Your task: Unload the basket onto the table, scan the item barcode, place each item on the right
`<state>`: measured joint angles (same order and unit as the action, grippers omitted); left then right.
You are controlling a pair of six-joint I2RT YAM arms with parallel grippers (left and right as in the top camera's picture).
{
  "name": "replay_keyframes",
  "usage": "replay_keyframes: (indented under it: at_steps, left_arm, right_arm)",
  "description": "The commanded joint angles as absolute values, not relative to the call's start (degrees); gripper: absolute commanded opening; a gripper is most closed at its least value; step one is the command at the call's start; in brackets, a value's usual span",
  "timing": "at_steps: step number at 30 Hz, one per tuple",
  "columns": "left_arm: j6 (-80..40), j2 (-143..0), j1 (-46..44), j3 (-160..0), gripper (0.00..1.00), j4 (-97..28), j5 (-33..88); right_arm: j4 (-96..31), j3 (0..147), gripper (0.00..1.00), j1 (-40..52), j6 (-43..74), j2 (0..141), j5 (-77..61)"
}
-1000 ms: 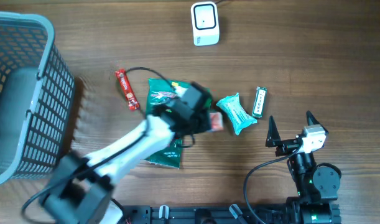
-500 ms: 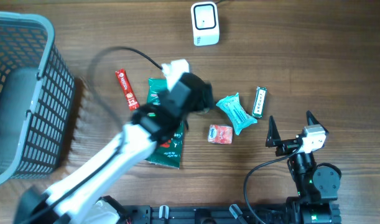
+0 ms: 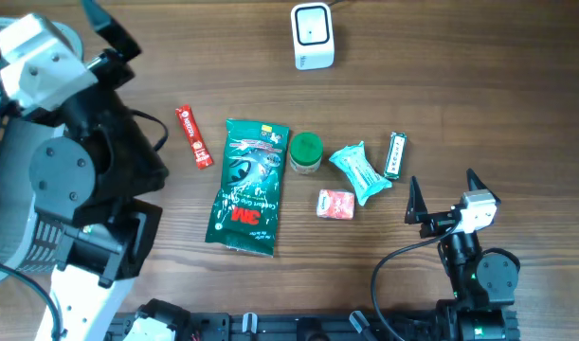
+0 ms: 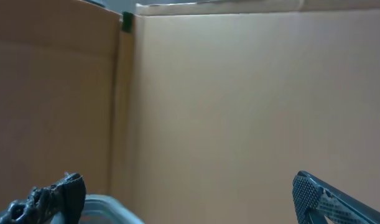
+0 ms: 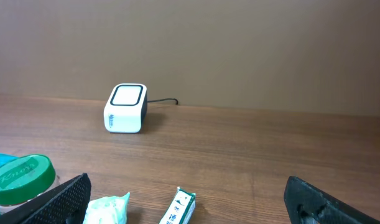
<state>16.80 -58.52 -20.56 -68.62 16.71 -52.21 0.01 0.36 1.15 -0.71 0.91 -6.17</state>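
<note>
Two claws stand spread and empty. The right gripper (image 3: 442,182) sits nearest the goods. The gum stick (image 3: 395,155), the likeliest pick, lies just ahead and slightly left, its long axis running near-to-far. The scanner (image 3: 312,36) waits well beyond. The left gripper (image 4: 185,180) hangs over the basket (image 3: 14,256), whose contents the arm hides.

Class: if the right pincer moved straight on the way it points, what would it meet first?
Probably the back wall, though depth is unclear.
</note>
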Motion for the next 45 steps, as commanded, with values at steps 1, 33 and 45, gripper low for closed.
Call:
replay_keyframes:
  at_steps: [1,33,45]
  left_arm:
    - [22.15,-55.16,-20.01,-68.60,1.00,16.23,-55.16]
    - [3.53,-8.69,-12.23,-68.60,1.00,-3.70,-40.10]
    - [-3.99,-0.27,-4.03,-70.41,1.00,-13.39,-28.23]
  right_arm:
    - [0.32,0.30,1.00,0.99,0.03,0.60,-5.78]
    - [0.32,0.30,1.00,0.99,0.03,0.60,-5.78]
    - [0.32,0.30,1.00,0.99,0.03,0.60,-5.78]
